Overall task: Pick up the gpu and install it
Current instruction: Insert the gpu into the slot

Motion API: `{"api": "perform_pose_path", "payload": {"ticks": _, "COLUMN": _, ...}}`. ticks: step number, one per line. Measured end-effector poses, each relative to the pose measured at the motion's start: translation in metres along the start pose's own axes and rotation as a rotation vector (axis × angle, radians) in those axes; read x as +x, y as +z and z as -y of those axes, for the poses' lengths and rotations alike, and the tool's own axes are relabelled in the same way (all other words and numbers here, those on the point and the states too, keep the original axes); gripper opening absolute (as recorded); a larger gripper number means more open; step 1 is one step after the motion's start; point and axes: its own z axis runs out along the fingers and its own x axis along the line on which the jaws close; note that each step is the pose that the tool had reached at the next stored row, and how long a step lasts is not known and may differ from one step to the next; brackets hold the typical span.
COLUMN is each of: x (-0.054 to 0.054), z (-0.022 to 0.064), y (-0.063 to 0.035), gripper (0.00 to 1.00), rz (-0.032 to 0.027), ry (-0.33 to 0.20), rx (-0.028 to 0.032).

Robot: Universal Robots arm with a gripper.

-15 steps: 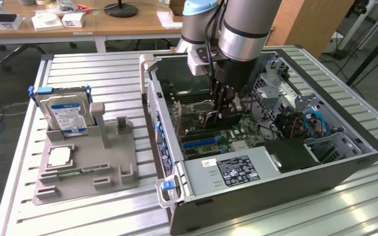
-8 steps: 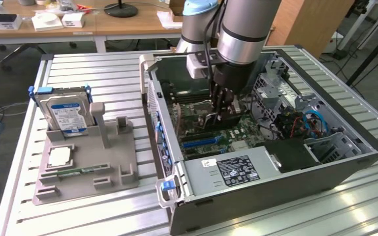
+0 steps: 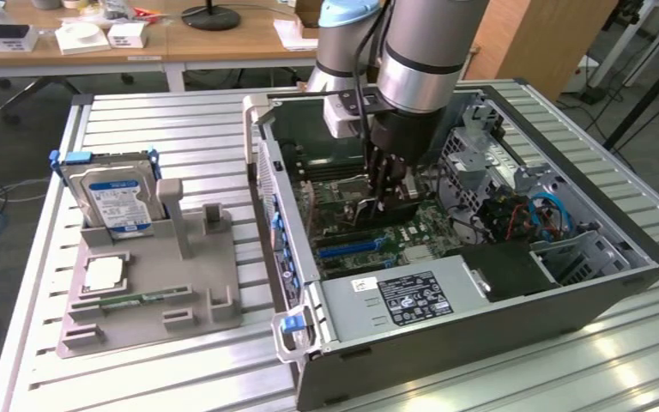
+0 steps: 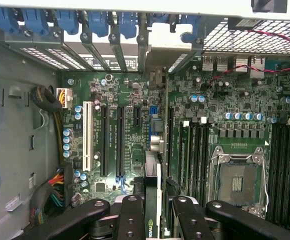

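Wrist view, end effector: black multi-link gripper point(image 4: 157, 212), fingers closed from both sides on a thin card seen edge-on.
Wrist view, task thing: the gpu point(image 4: 157, 175), a slim dark expansion card with a green logo on the gripped edge and a grey metal end. It hangs above the green motherboard point(image 4: 135, 100), about in line with the long black expansion slots point(image 4: 120, 140). Whether its edge touches a slot cannot be told.
Wrist view, surroundings: empty silver CPU socket point(image 4: 237, 182) well to one side of the card.
Exterior view, arm: the gripper is lowered into the open dark-grey computer case point(image 3: 604, 283), which lies on its side on the slatted aluminium table point(image 3: 169, 112).
Exterior view, bystanders: silver hard drive with blue-white label point(image 3: 112, 197) stands upright in the grey plastic parts holder point(image 3: 147, 300), on the exterior view's left, well apart from the case.
Handling, judged: light and stiff, yet fragile, and thin enough to tilt or slip between the pads.
Hold, judged: take it by the top edge of the board, near mid-length, clear of the contact edge and the components.
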Motion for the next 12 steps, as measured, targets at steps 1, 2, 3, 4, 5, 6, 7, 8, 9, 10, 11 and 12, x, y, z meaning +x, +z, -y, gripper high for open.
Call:
{"api": "perform_pose_path", "payload": {"ticks": 1, "x": 0.0005, "z": 0.0000, "y": -0.0001, "gripper": 0.26, "rz": -0.0001, "ry": 0.000, "rx": -0.0001}}
{"api": "perform_pose_path", "payload": {"ticks": 2, "x": 0.0013, "z": 0.0000, "y": -0.0001, "gripper": 0.26, "rz": -0.0001, "ry": 0.000, "rx": -0.0001}}
{"api": "perform_pose_path", "payload": {"ticks": 3, "x": 0.0020, "z": -0.0001, "y": -0.0001, "gripper": 0.26, "rz": -0.0001, "ry": 0.000, "rx": -0.0001}}
{"api": "perform_pose_path", "payload": {"ticks": 4, "x": 0.0028, "z": 0.0000, "y": -0.0001, "gripper": 0.26, "rz": -0.0002, "ry": 0.000, "rx": -0.0001}}
{"api": "perform_pose_path", "payload": {"ticks": 5, "x": 0.0034, "z": -0.0001, "y": -0.0001, "gripper": 0.26, "rz": -0.0001, "ry": 0.000, "rx": -0.0001}}
{"api": "perform_pose_path", "payload": {"ticks": 6, "x": 0.0039, "z": -0.0001, "y": -0.0001, "gripper": 0.26, "rz": -0.0001, "ry": 0.000, "rx": 0.0000}}
{"api": "perform_pose_path", "payload": {"ticks": 7, "x": 0.0039, "z": -0.0001, "y": -0.0001, "gripper": 0.26, "rz": -0.0001, "ry": 0.000, "rx": -0.0001}}
{"api": "perform_pose_path", "payload": {"ticks": 8, "x": 0.0039, "z": -0.0002, "y": -0.0001, "gripper": 0.26, "rz": -0.0001, "ry": 0.000, "rx": -0.0001}}
{"api": "perform_pose_path", "payload": {"ticks": 9, "x": 0.0039, "z": -0.0008, "y": -0.0002, "gripper": 0.26, "rz": -0.0002, "ry": 0.000, "rx": 0.0000}}
{"api": "perform_pose_path", "payload": {"ticks": 10, "x": 0.0039, "z": -0.0014, "y": -0.0002, "gripper": 0.26, "rz": -0.0001, "ry": 0.000, "rx": -0.0001}}
{"api": "perform_pose_path", "payload": {"ticks": 11, "x": 0.0039, "z": -0.0019, "y": -0.0002, "gripper": 0.26, "rz": -0.0001, "ry": 0.000, "rx": 0.0000}}
{"api": "perform_pose_path", "payload": {"ticks": 12, "x": 0.0039, "z": -0.0020, "y": -0.0002, "gripper": 0.26, "rz": -0.0001, "ry": 0.000, "rx": 0.0000}}
